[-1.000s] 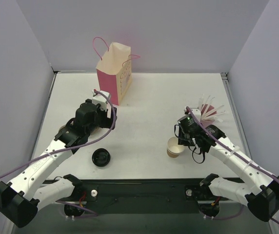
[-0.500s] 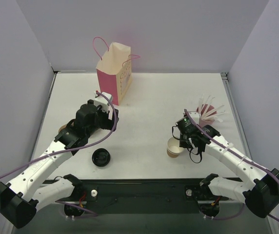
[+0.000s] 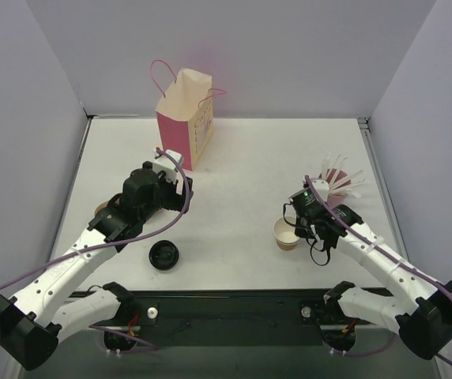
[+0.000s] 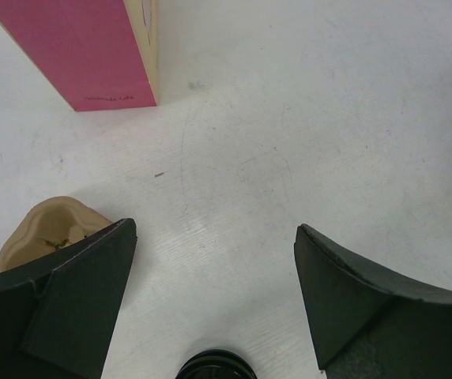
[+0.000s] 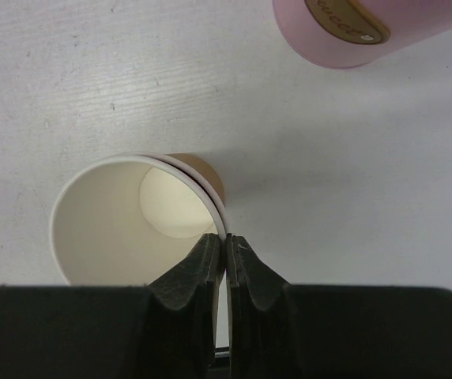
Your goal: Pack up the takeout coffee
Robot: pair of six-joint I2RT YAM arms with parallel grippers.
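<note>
No cup with a lid on it shows in any view. A small brown paper cup (image 3: 286,234), cream-white inside and lidless, stands upright at the right front. My right gripper (image 3: 297,230) is shut on its near rim, one finger inside and one outside, as the right wrist view shows (cup (image 5: 131,225), gripper (image 5: 226,241)). A loose black lid (image 3: 164,255) lies on the table at the left front. My left gripper (image 3: 178,192) is open and empty above the table, with the lid's edge (image 4: 214,365) just below its fingers (image 4: 84,268).
A pink and cream paper bag (image 3: 184,118) with cord handles stands at the back left, also in the left wrist view (image 4: 92,51). A pink cup (image 3: 337,183) holding white sticks stands behind the right gripper. A tan moulded cup (image 4: 40,233) carrier sits under the left arm.
My right gripper has shifted slightly to the right with the lidless cup in its grip. The left arm has barely moved.
</note>
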